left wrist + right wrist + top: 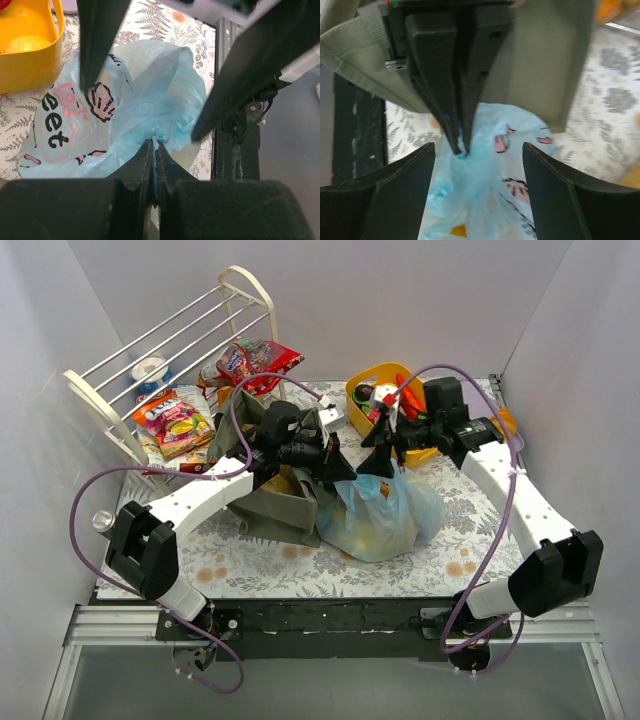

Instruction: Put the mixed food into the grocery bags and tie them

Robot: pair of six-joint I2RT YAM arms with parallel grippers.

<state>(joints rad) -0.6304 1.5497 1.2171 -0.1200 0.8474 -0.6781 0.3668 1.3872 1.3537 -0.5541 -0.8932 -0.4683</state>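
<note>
Tying step, by the look of it, on the blue bag (145, 100). Pinching the gathered top of it with the left gripper (154, 145), jaws closed tight on a twist of film. Hovering around that same twist with the right gripper (477, 149), spread wide, holding nothing.

Found on the floral table (250, 560), bulging, just beside the green tote (275, 505) and near the yellow tub (372, 388).

Next, probably: close on a second fold or handle and cross it over. Calls for a firm bite on slack, slippery plastic without tearing it.

Thin, crinkled, see-through film with cartoon print; soft, boxy fabric on the tote. Glossy packets (175, 420) not yet bagged, lying by the wire rack (150, 340).
</note>
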